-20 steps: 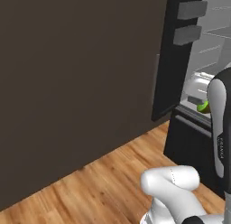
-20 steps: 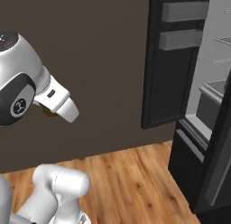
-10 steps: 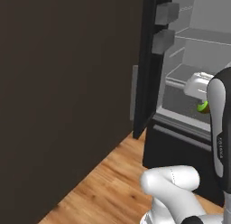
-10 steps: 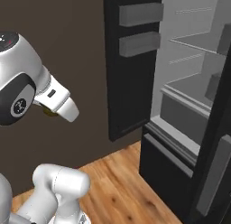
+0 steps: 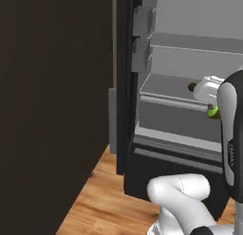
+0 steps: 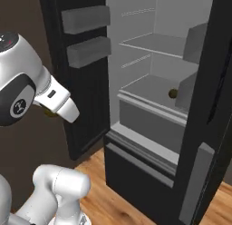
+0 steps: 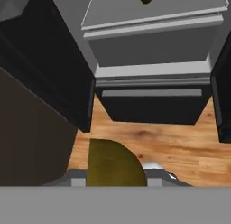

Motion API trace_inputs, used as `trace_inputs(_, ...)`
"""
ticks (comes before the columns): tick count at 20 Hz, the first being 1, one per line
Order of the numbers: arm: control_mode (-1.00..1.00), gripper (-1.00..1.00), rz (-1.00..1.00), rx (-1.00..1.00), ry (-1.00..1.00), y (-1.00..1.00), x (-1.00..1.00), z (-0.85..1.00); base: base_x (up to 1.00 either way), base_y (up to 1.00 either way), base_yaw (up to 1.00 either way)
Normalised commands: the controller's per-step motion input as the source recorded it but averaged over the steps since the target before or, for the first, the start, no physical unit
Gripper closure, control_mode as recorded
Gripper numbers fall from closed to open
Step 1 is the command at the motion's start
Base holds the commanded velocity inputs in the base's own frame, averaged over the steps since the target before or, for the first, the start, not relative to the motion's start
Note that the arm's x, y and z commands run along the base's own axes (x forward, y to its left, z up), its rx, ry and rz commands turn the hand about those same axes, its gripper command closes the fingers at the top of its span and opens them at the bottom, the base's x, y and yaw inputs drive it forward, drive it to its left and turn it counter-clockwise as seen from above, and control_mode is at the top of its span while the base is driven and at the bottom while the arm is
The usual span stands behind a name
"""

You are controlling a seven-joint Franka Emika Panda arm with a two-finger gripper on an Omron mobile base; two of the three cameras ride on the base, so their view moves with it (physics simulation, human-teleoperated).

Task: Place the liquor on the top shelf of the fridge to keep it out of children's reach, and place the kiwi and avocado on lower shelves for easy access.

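While the gripper (image 7: 118, 182) stays clenched on the yellow-green oval avocado (image 7: 115, 166), near the open black fridge (image 6: 136, 169), it could clip the lipped grey lower shelf (image 6: 152, 107), far right, holding the small brown kiwi (image 6: 172, 93).

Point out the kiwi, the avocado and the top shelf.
kiwi (image 6: 172, 93): right base view, centre of the brown ball on the lower shelf.
avocado (image 5: 212, 112): left base view, visible green edge beside the arm.
top shelf (image 6: 152, 43): right base view, bare flat surface.
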Motion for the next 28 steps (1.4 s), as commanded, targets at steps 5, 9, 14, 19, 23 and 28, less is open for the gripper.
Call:
trace_inputs(5, 1.0, 1.0, 0.0, 0.0, 0.0, 0.0, 0.0, 0.0, 0.78, 0.0, -0.45)
trace_inputs(9, 1.0, 1.0, 0.0, 0.0, 0.0, 0.0, 0.0, 0.0, 0.7, 0.0, -0.43)
trace_inputs(14, 1.0, 1.0, 0.0, 0.0, 0.0, 0.0, 0.0, 0.0, 0.57, 0.0, -0.4)
trace_inputs(19, 1.0, 1.0, 0.0, 0.0, 0.0, 0.0, 0.0, 0.0, 0.34, 0.02, -0.34)
trace_inputs(23, 1.0, 1.0, 0.0, 0.0, 0.0, 0.0, 0.0, 0.0, 0.22, 0.32, -0.23)
trace_inputs(28, -1.0, 1.0, -0.08, 0.0, -0.02, 0.22, 0.31, -0.27, 0.05, 0.07, -0.03)
